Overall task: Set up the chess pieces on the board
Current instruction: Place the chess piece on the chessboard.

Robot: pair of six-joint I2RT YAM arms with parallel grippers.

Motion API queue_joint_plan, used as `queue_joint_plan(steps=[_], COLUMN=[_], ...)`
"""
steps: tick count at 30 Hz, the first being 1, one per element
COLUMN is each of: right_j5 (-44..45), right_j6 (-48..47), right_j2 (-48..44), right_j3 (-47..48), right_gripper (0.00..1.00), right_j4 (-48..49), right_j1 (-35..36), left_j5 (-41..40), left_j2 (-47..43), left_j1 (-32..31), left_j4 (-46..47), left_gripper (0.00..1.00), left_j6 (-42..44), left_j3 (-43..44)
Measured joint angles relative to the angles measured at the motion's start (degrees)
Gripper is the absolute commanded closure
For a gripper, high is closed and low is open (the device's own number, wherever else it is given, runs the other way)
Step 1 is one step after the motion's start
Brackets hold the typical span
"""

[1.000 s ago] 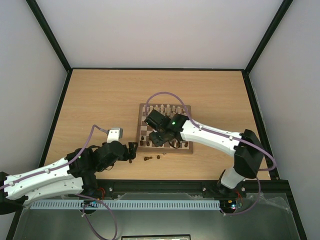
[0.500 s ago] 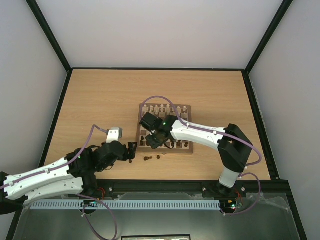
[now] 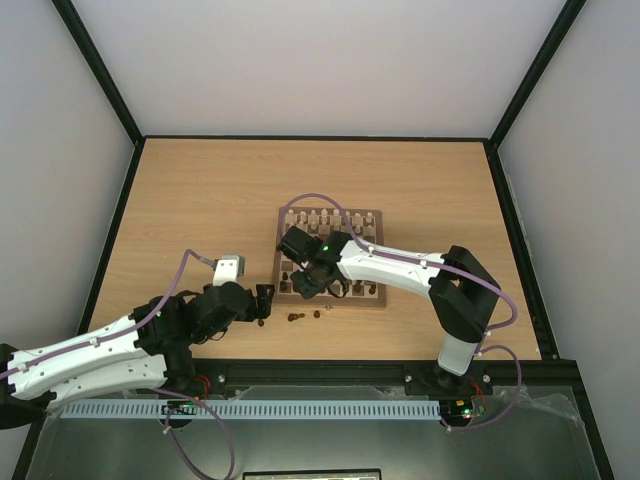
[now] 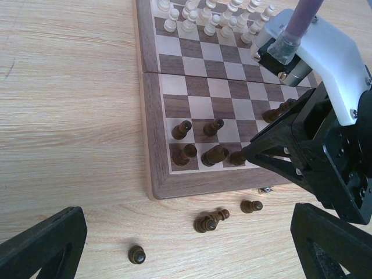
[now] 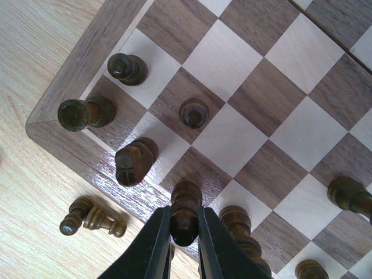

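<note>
- Top external view: over the last second the right arm has shifted only slightly, over the near-left part of the board. The left arm has not moved.
- Right wrist view: the right tool (image 5: 185,226) is closed on a dark chess piece (image 5: 185,209). It holds the piece upright over the nearest row of squares, close to the border. Whether the base touches the board cannot be told.
- This probably means a back-row piece is about to be seated; it has not been let go yet.
- The left tool (image 3: 264,303) hangs wide open and empty over the bench (image 3: 200,200), just left of the board's near corner.
- No box or tray is visible, so the board is the only holder. Left wrist view: it carries pale pieces (image 4: 209,17) in its two far rows and several dark pieces (image 4: 214,126) in its two near rows.
- A few loose dark pieces (image 4: 210,221) lie on the bench just outside the near border, so the job seems only partly done.
</note>
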Motion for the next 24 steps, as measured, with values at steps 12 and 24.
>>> queue_joint_plan(steps=[12,24], right_j5=[0.3,3.1], right_j6=[0.0,0.1], right_j2=[0.2,-3.9], right_j3=[0.0,0.0], right_gripper=[0.8,0.65], right_j4=[0.3,0.2], right_j1=[0.0,-1.4], left_j5=[0.0,0.0], left_j2=[0.0,0.0], left_j1=[0.0,0.0], left_j4=[0.0,0.0], left_gripper=[0.01,0.01], left_j6=[0.0,0.0], left_j3=[0.0,0.0])
